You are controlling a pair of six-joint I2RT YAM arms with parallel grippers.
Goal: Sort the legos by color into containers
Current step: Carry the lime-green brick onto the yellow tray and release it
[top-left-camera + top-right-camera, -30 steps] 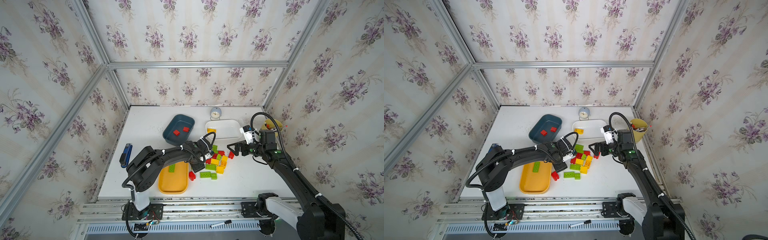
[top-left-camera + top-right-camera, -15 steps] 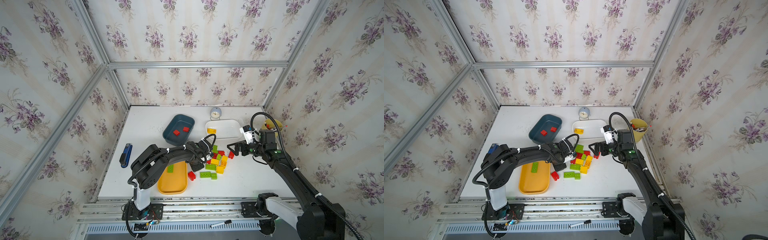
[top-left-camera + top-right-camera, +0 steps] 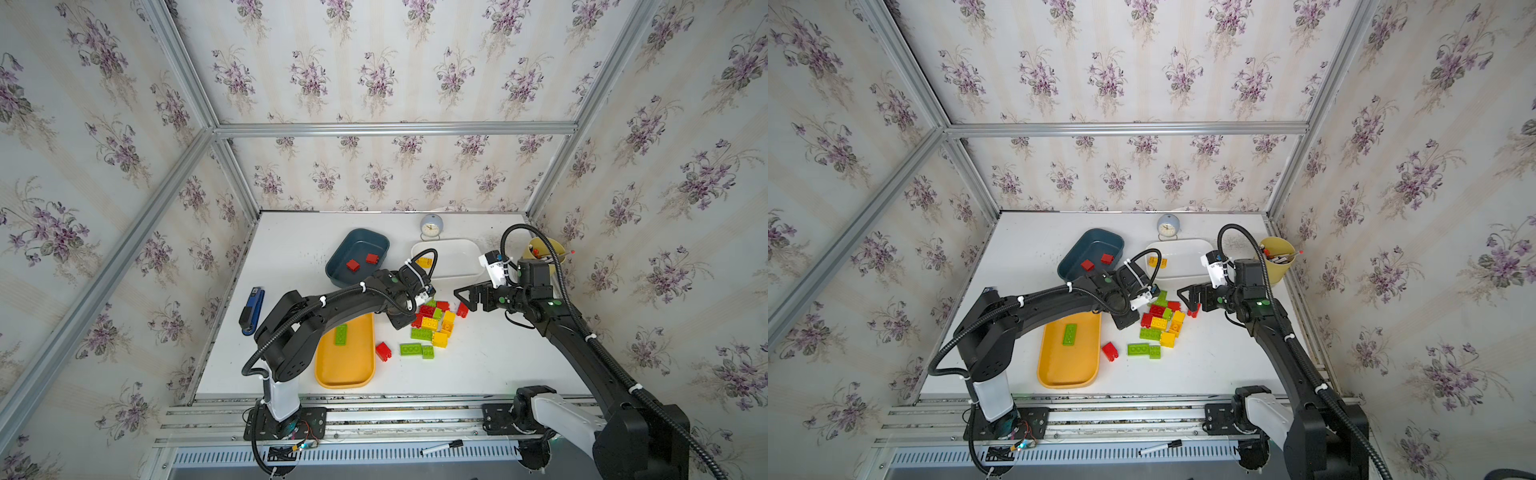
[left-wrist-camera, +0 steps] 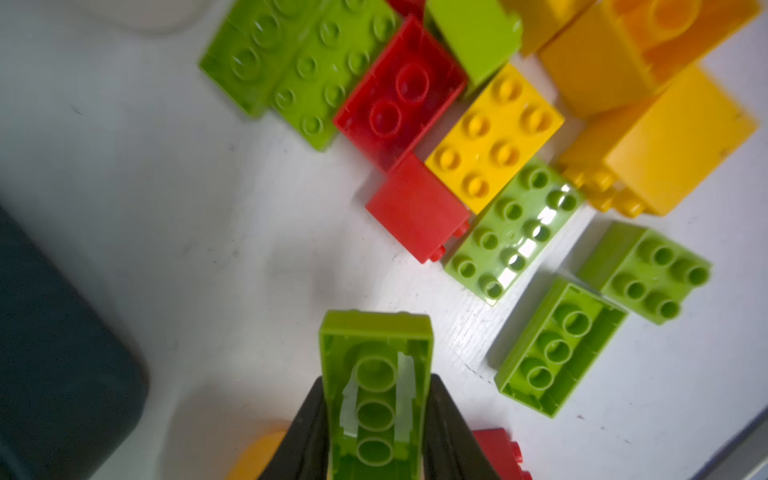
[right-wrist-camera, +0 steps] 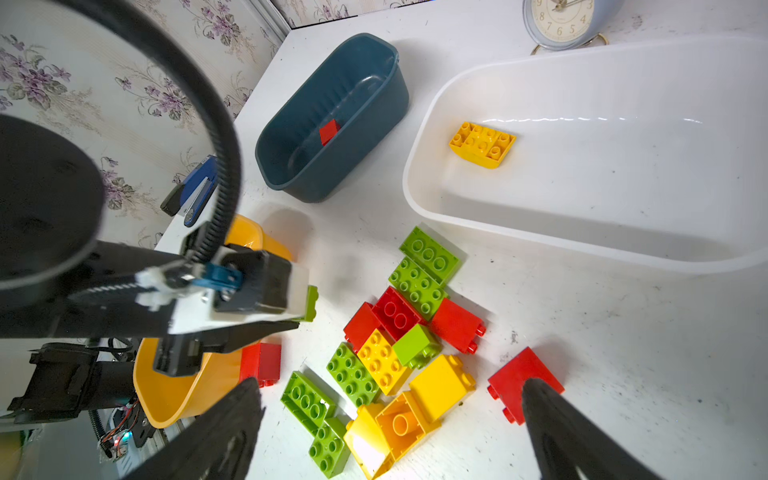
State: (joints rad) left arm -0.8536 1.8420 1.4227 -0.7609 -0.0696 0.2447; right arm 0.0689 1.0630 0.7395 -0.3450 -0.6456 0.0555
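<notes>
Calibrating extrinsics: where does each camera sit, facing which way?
Top views, both: high in front, looking down at the table; left arm, right arm show.
Left wrist: above left gripper, looking down past its held green brick at the pile.
Right wrist: behind open right gripper, facing pile, blue tray, white tray; left arm shows.
Shared: all four see the pile.

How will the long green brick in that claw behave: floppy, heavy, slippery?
Probably stiff: the green brick shows crisp, unbent edges between the fingers of the left gripper. Likely light, since its underside is hollow. Its glossy flat sides could slip a little.
</notes>
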